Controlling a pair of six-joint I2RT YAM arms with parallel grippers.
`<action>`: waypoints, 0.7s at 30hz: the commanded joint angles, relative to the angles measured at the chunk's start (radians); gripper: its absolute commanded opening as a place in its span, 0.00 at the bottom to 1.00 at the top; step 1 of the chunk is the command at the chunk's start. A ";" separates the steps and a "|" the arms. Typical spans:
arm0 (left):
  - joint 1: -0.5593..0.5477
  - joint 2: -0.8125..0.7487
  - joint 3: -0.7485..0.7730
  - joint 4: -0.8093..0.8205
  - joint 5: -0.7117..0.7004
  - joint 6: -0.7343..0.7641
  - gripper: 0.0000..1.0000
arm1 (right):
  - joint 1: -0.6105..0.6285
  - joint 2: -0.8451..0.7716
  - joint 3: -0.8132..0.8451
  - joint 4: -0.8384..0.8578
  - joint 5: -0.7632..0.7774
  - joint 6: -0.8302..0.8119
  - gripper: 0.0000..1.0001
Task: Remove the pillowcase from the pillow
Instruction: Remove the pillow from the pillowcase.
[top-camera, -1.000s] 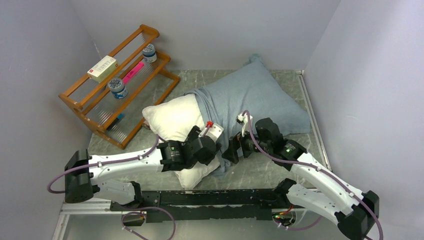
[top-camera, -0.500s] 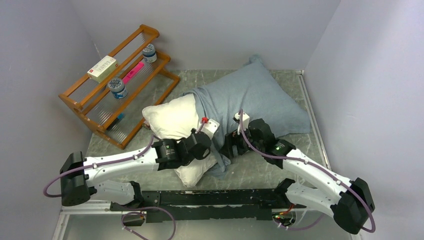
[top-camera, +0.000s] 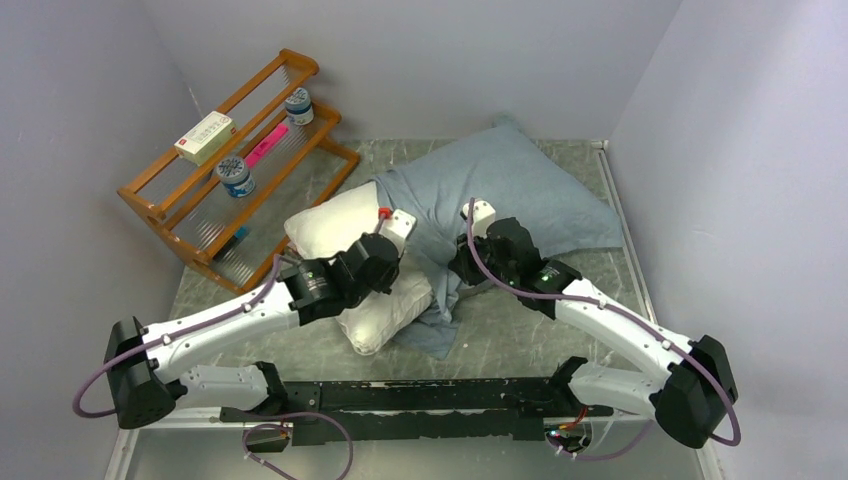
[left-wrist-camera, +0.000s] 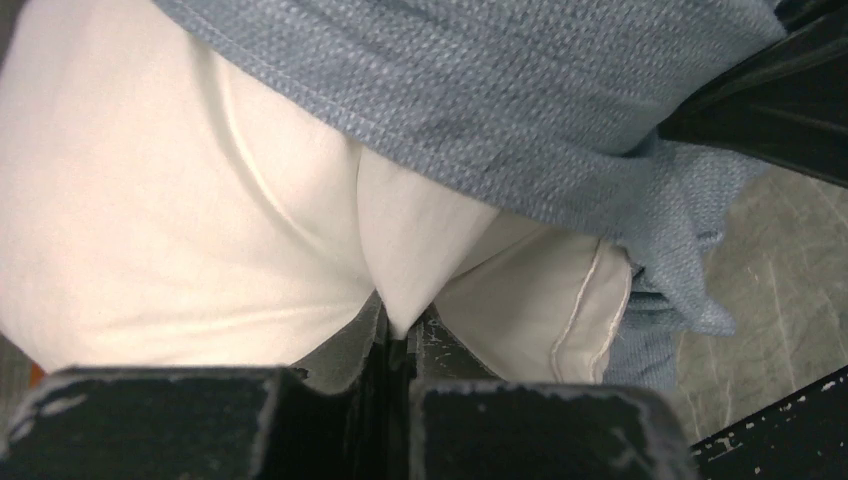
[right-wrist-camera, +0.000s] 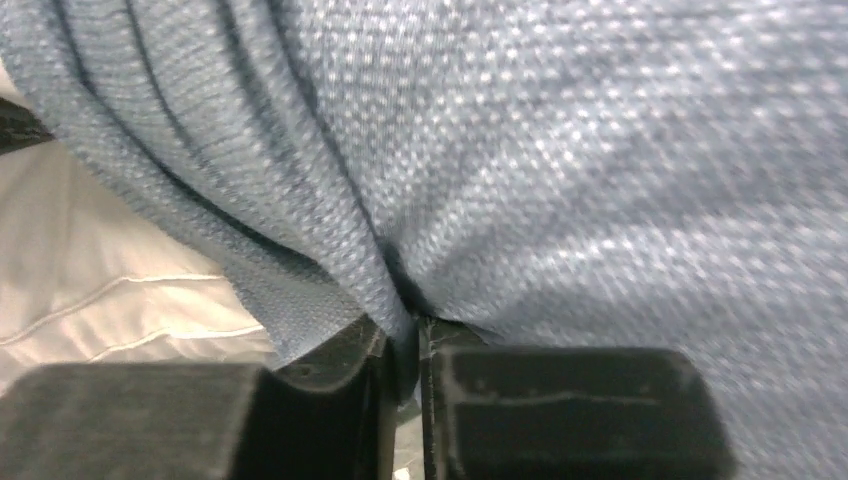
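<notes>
The white pillow lies mid-table, its far right half still inside the slate blue-grey pillowcase. In the left wrist view my left gripper is shut on a pinched fold of the pillow, just under the hem of the pillowcase. From above, the left gripper sits on the bare near end of the pillow. My right gripper is beside it at the cover's open edge. In its wrist view the right gripper is shut on a gathered fold of the pillowcase, with the pillow showing at the left.
A wooden two-tier rack stands at the back left with two jars, a box and a pink item on it. Walls close the table on the left, back and right. A metal rail runs along the table's right edge.
Both grippers went from open to shut, the left on the pillow, the right on the pillowcase. Both arms have moved farther from the bases, and pillow and cover have shifted with them.
</notes>
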 joint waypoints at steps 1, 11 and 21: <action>0.087 -0.056 0.037 -0.124 -0.071 0.091 0.05 | -0.027 0.010 0.072 -0.046 0.194 -0.068 0.08; 0.257 -0.087 -0.008 -0.082 -0.005 0.137 0.05 | -0.099 0.041 0.201 -0.069 0.232 -0.056 0.00; 0.401 -0.127 -0.068 -0.036 0.097 0.148 0.05 | -0.200 0.057 0.327 -0.047 0.248 -0.045 0.00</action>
